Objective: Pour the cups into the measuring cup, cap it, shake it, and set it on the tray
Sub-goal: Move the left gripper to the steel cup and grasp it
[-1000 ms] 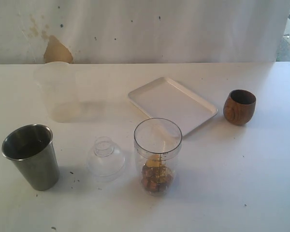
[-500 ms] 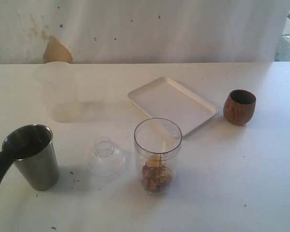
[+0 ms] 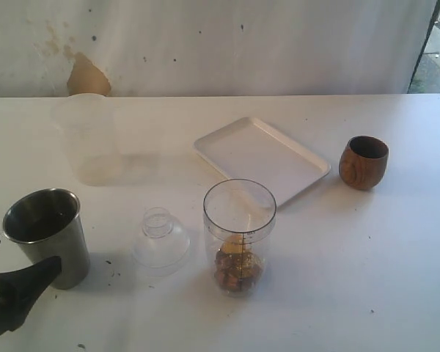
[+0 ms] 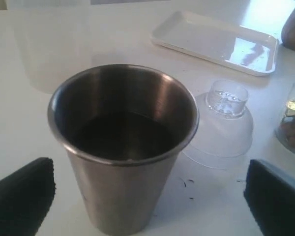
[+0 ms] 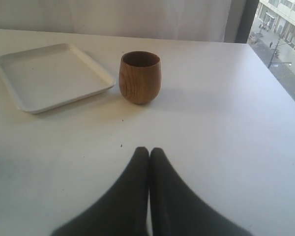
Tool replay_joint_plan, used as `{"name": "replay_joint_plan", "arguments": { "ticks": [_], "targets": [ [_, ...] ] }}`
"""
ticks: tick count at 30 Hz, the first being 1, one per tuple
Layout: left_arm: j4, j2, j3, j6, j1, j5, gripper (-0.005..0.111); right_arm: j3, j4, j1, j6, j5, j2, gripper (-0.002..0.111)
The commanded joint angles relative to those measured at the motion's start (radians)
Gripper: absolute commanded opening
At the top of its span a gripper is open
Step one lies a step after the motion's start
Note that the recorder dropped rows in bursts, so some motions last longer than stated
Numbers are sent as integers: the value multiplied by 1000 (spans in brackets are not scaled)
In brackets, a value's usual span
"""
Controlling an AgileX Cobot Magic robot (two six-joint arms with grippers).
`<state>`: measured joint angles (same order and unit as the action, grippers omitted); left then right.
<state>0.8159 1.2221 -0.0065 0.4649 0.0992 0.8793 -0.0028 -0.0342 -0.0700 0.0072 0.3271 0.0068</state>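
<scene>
White table (image 3: 367, 293), everything on it upright.

Tray (image 3: 260, 155): flat, nothing on it, back of centre, set at an angle to the table edge.

Frosted plastic cup (image 3: 88, 139): far left at the back, well apart from the tray. Can't tell if anything is in it.

Measuring cup (image 3: 239, 235): front centre, just in front of the tray's near corner, apart from it. No cap on it, mouth open, brownish stuff at the bottom, scale facing the exterior camera.

Steel tumbler (image 3: 50, 238): front left, standing on the table, not lifted. Dark inside; can't tell the contents.

Clear dome cap (image 3: 160, 238): on the table between tumbler and measuring cup, wide end down, narrow neck up, touching neither.

Wooden cup (image 3: 364, 162): right side, near the tray's right corner, not touching it. The right wrist view doesn't see down into it.

Left gripper (image 4: 147, 201): spread wide, one black finger (image 4: 22, 194) on each side of the tumbler's lower half. A gap shows on both sides, so no contact and nothing held. In the exterior view it sits at the front-left corner, low to the table.

Right gripper (image 5: 148, 157): fingers pressed flat together, nothing between them. Pointed at the wooden cup, well short of it. Out of frame in the exterior view.
</scene>
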Motion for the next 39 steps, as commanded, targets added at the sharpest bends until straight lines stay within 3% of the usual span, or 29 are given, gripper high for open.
{"name": "replay_joint_plan", "arguments": {
  "ticks": [1, 12, 24, 39],
  "targets": [
    [-74, 86, 6, -83, -6, 66, 102, 3, -3, 5, 0, -7, -7, 0],
    [-122, 328, 6, -267, -6, 255, 102, 3, -3, 5, 0, -7, -7, 0],
    [-104, 624, -151, -334, -6, 329, 102, 3, -3, 5, 16, -7, -7, 0],
    [-48, 674, -219, -394, -6, 342, 102, 3, -3, 5, 16, -7, -7, 0]
  ]
}}
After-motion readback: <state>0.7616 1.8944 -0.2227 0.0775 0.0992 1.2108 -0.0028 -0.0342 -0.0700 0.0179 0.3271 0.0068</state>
